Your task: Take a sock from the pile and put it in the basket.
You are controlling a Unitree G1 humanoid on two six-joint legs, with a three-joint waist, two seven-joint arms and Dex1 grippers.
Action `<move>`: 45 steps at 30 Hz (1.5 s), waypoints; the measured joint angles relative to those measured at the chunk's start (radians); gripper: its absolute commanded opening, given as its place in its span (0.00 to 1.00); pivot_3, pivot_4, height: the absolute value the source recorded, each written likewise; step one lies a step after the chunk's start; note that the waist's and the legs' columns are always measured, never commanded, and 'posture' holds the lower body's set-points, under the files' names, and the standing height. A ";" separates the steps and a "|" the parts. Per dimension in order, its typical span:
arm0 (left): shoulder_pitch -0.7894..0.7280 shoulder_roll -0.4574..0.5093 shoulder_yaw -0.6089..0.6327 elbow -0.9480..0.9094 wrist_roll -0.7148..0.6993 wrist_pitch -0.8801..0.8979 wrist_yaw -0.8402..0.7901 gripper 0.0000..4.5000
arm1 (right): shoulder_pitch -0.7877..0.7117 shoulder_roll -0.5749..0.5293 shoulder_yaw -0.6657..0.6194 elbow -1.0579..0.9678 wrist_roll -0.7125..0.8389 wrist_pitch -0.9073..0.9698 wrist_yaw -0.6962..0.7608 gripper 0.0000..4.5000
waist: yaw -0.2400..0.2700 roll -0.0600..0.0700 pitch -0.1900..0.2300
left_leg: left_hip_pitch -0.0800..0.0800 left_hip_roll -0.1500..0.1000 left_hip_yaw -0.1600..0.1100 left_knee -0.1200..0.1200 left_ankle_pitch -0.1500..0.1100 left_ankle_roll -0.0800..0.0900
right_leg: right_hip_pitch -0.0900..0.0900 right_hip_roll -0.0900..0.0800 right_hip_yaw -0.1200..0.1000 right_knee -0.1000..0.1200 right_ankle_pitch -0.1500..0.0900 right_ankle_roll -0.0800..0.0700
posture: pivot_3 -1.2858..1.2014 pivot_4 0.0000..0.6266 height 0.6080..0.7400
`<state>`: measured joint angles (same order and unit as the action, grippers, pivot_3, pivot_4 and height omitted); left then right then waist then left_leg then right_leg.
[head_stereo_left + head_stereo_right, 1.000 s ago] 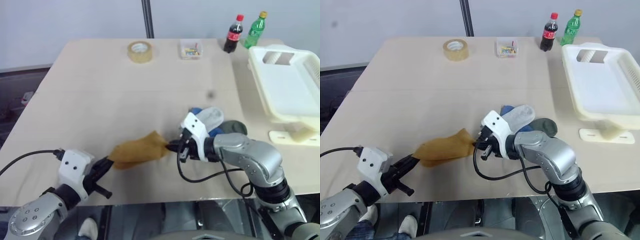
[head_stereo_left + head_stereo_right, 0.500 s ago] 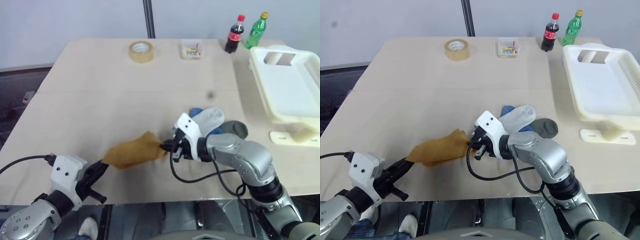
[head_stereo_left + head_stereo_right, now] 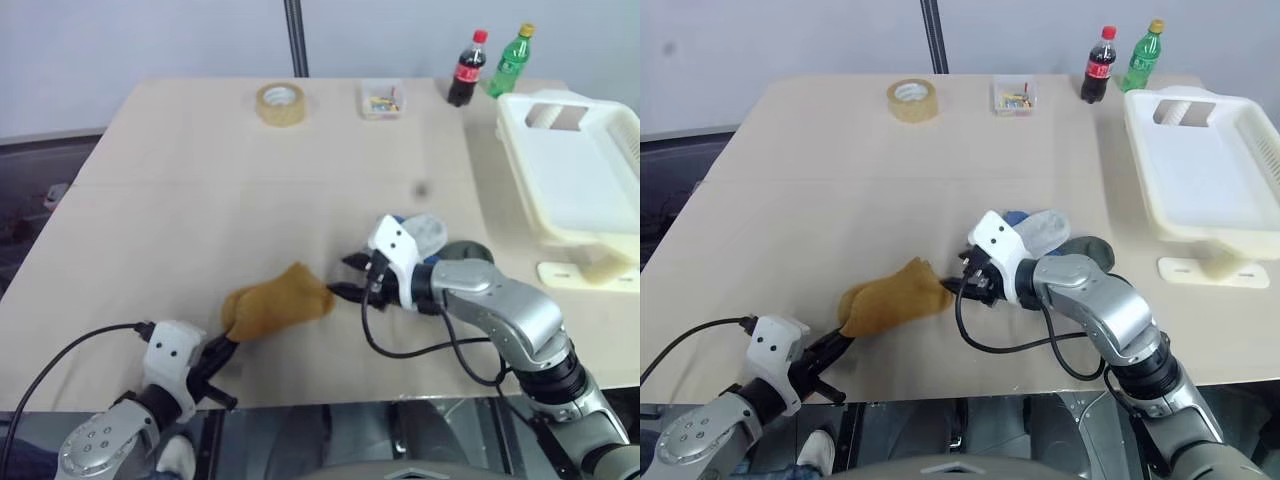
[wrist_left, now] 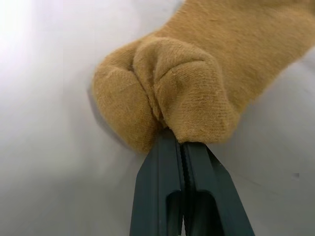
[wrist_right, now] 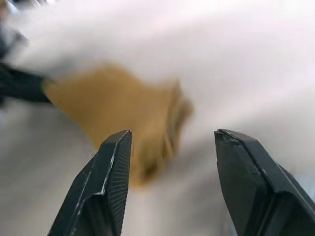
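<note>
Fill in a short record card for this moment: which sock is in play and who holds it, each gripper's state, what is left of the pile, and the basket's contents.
sock in play: mustard-yellow sock, lying bunched on the table
left gripper: shut on one end of the sock
right gripper: open, just off the sock's other end, holding nothing
pile: light grey, blue and dark green socks, behind the right gripper
basket: at the table's right side, no sock in it
task status: sock not yet in the basket
</note>
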<state>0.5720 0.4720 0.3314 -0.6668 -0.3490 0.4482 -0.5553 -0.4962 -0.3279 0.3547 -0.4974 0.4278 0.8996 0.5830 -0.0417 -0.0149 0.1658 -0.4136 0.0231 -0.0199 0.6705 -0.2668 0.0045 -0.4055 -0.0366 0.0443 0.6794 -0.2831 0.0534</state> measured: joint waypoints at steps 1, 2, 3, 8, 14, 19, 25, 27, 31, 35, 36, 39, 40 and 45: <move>-0.010 -0.008 0.000 0.009 -0.001 -0.001 0.005 0.00 | -0.001 0.011 0.013 0.005 -0.015 -0.056 0.011 0.61 | 0.000 0.000 0.000 | 0.000 0.000 0.000 0.000 0.000 0.000 | 0.000 0.000 0.000 0.000 0.000 0.000 | 0.52 0.24 1.00; -0.019 -0.012 0.000 0.014 -0.002 -0.001 0.008 0.00 | -0.005 0.020 0.026 0.013 -0.030 -0.091 0.019 0.61 | 0.000 0.000 0.000 | 0.000 0.000 0.000 0.000 0.000 0.000 | 0.000 0.000 0.000 0.000 0.000 0.000 | 0.52 0.24 1.00; -0.029 -0.014 0.000 0.018 -0.005 -0.001 0.012 0.06 | -0.013 0.031 0.044 0.033 -0.045 -0.124 0.024 0.62 | 0.000 0.000 0.000 | 0.000 0.000 0.000 0.000 0.000 0.000 | 0.000 0.000 0.000 0.000 0.000 0.000 | 0.52 0.24 1.00; -0.065 -0.024 0.011 0.024 -0.029 -0.001 0.014 0.52 | -0.044 0.089 0.131 0.200 -0.132 -0.296 0.072 0.62 | 0.002 -0.001 -0.001 | 0.000 0.000 0.000 0.001 0.000 0.000 | 0.000 -0.001 0.000 0.000 0.000 0.000 | 0.52 0.24 1.00; -0.082 -0.028 0.011 0.026 -0.017 -0.068 0.015 0.99 | -0.048 0.144 0.199 0.376 -0.198 -0.417 0.134 0.62 | 0.001 -0.001 -0.001 | 0.000 0.001 0.000 0.001 0.000 0.000 | 0.000 -0.001 0.000 0.000 0.000 0.000 | 0.52 0.24 1.00; -0.085 -0.034 0.006 0.026 0.014 -0.107 0.032 0.99 | -0.049 0.160 0.212 0.482 -0.265 -0.447 0.131 0.62 | 0.002 -0.001 -0.001 | 0.000 0.000 -0.001 0.001 0.000 0.000 | 0.000 -0.001 0.000 0.000 0.000 0.000 | 0.52 0.24 1.00; -0.091 -0.073 -0.022 0.026 -0.012 -0.081 0.052 0.99 | -0.049 0.176 0.210 0.510 -0.295 -0.469 0.139 0.62 | 0.001 -0.001 -0.001 | 0.000 0.001 -0.001 0.001 0.000 0.000 | 0.000 -0.001 0.000 0.001 0.000 0.000 | 0.52 0.24 1.00; -0.117 -0.092 -0.020 0.031 -0.030 -0.073 0.070 0.99 | -0.049 0.176 0.209 0.521 -0.307 -0.470 0.137 0.62 | 0.003 -0.001 -0.001 | 0.000 0.000 -0.001 0.001 0.000 -0.001 | 0.000 -0.001 -0.001 0.001 0.000 0.000 | 0.52 0.24 1.00; -0.236 -0.147 0.007 0.055 -0.076 -0.062 0.144 0.99 | -0.049 0.187 0.207 0.538 -0.331 -0.477 0.130 0.62 | 0.006 -0.002 -0.001 | 0.000 0.000 -0.003 0.002 0.001 -0.001 | 0.002 -0.001 -0.003 0.002 0.000 0.000 | 0.52 0.24 1.00; -0.261 -0.163 0.016 0.076 -0.082 -0.063 0.172 0.99 | -0.049 0.184 0.195 0.539 -0.344 -0.477 0.130 0.62 | 0.002 -0.002 -0.001 | 0.000 0.000 -0.003 0.002 0.001 -0.001 | 0.002 -0.001 -0.002 0.001 0.000 0.000 | 0.52 0.24 1.00; -0.264 -0.166 0.018 0.083 -0.086 -0.063 0.178 0.99 | -0.049 0.184 0.194 0.539 -0.347 -0.477 0.130 0.62 | 0.002 -0.002 -0.001 | 0.000 0.000 -0.003 0.002 0.001 -0.001 | 0.002 -0.001 -0.003 0.001 0.000 0.000 | 0.52 0.24 1.00; -0.262 -0.161 0.029 0.093 -0.084 -0.063 0.188 0.99 | -0.046 0.185 0.194 0.539 -0.351 -0.477 0.130 0.62 | 0.003 -0.002 -0.002 | 0.000 0.000 -0.003 0.002 0.001 -0.001 | 0.002 -0.001 -0.003 0.001 0.000 0.000 | 0.52 0.24 1.00; -0.257 -0.158 0.033 0.093 -0.084 -0.064 0.189 0.99 | -0.045 0.185 0.193 0.539 -0.351 -0.477 0.130 0.62 | 0.002 -0.002 -0.002 | 0.000 0.000 -0.003 0.002 0.001 -0.002 | 0.002 -0.001 -0.003 0.001 0.000 0.000 | 0.52 0.24 1.00; -0.220 -0.121 0.058 0.107 -0.065 -0.065 0.186 0.99 | -0.043 0.187 0.189 0.539 -0.352 -0.476 0.131 0.62 | 0.002 -0.002 -0.002 | 0.000 0.000 -0.004 0.002 0.001 -0.002 | 0.002 -0.001 -0.003 0.001 0.000 0.000 | 0.52 0.24 1.00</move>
<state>0.3517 0.3514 0.3896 -0.5594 -0.4139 0.3829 -0.3690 -0.5394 -0.1409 0.5438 0.0413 0.0760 0.4241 0.7136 -0.0396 -0.0170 0.1643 -0.4135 0.0230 -0.0236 0.6722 -0.2659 0.0030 -0.4037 -0.0372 0.0414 0.6806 -0.2827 0.0531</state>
